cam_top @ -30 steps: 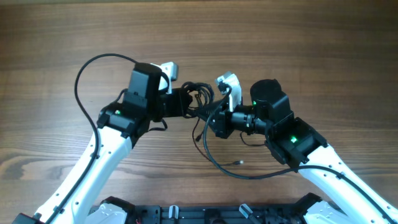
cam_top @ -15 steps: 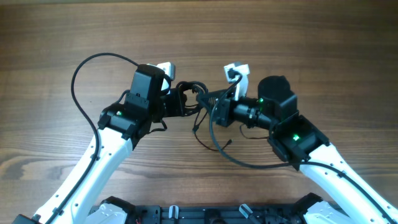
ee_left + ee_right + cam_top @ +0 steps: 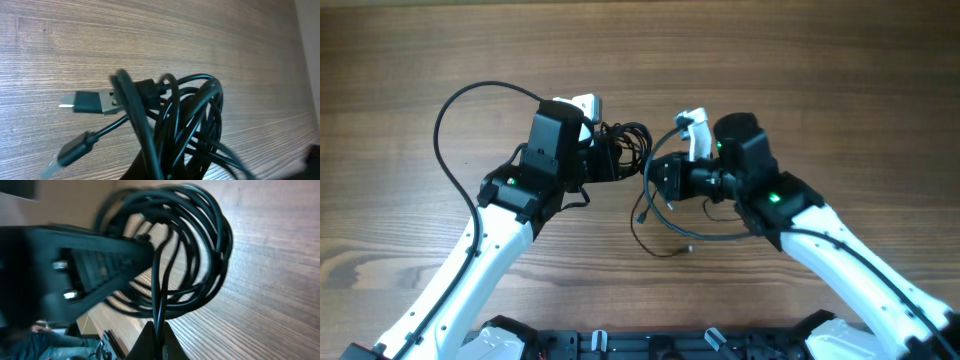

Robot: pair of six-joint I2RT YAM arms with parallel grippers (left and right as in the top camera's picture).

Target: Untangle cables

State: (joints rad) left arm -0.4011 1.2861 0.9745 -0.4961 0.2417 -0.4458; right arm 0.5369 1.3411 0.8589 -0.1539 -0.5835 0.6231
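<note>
The cables are a tangled coil of thin black cords held off the table between the two arms. My left gripper is shut on the coil. In the left wrist view the coil rises from the left gripper, and a flat USB plug and a smaller plug stick out to the left. My right gripper is shut on a single strand that runs up into the coil. Its fingertips pinch that cord. A loose loop trails down onto the wood.
The wooden table lies under both arms. A thick black arm cable arcs out to the left of the left arm. The left arm's dark finger fills the left side of the right wrist view.
My right gripper has moved lower and turned, still holding its strand. The trailing loop on the table has shifted left. The coil sits at about the same height.
</note>
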